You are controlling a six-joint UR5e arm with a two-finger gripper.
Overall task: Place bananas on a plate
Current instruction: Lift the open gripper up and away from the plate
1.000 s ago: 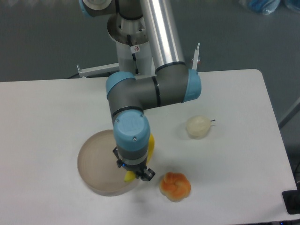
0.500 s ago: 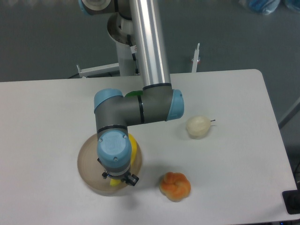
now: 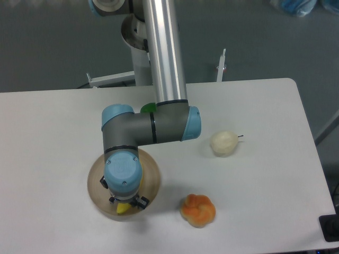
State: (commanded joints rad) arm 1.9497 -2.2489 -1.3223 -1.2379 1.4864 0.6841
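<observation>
Only the yellow banana (image 3: 123,209) tip and a strip of its side show; jaws' grip cannot be told.

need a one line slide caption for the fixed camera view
UR5e gripper and a yellow banana over the beige plate, pear and orange bun aside.

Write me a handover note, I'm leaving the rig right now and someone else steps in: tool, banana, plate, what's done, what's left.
Tool: over the plate, mostly hidden under the wrist; open or shut cannot be told.
Banana: a strip shows right of the wrist and a yellow end below it, over the plate's near part. Whether it rests on the plate or is held is unclear.
Done: banana brought over the plate.
Left: confirm release, lift the arm clear.
Pear and bun lie on the table, right of the plate, apart from it.
</observation>
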